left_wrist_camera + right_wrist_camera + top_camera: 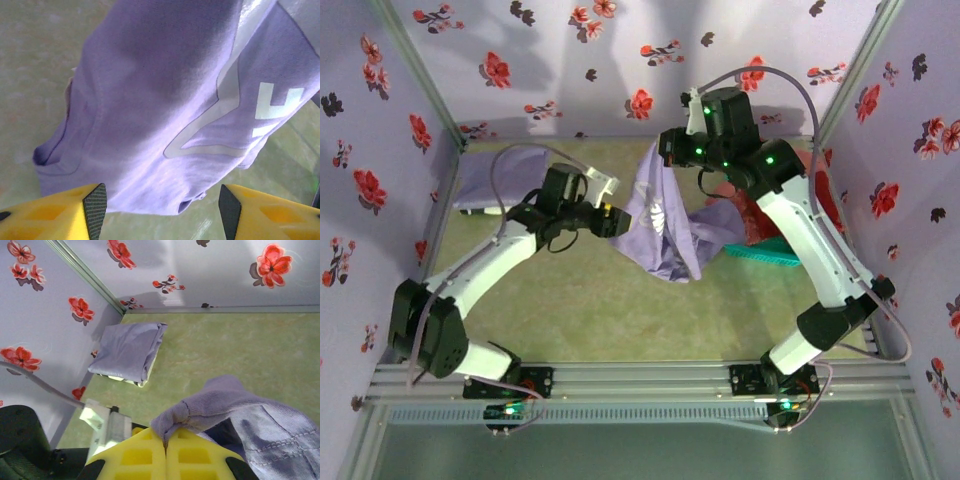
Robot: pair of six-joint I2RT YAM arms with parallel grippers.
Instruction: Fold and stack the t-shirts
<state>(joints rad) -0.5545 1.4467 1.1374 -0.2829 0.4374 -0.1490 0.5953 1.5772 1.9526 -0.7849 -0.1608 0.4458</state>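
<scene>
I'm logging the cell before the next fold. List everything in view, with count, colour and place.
hanging t-shirt: one, lavender with white lettering, held up over mid-table
folded t-shirts: one pile, lavender, far left corner; number in it unclear
red and pink clothes: number unclear, right side, at the basket
basket: one, teal, right side, partly behind the right arm
table: one, green top
walls: lavender with red flowers, on three sides
left pincer: one, yellow fingers, open, beside the hanging t-shirt
right pincer: one, yellow fingers, shut on the hanging t-shirt's fabric
</scene>
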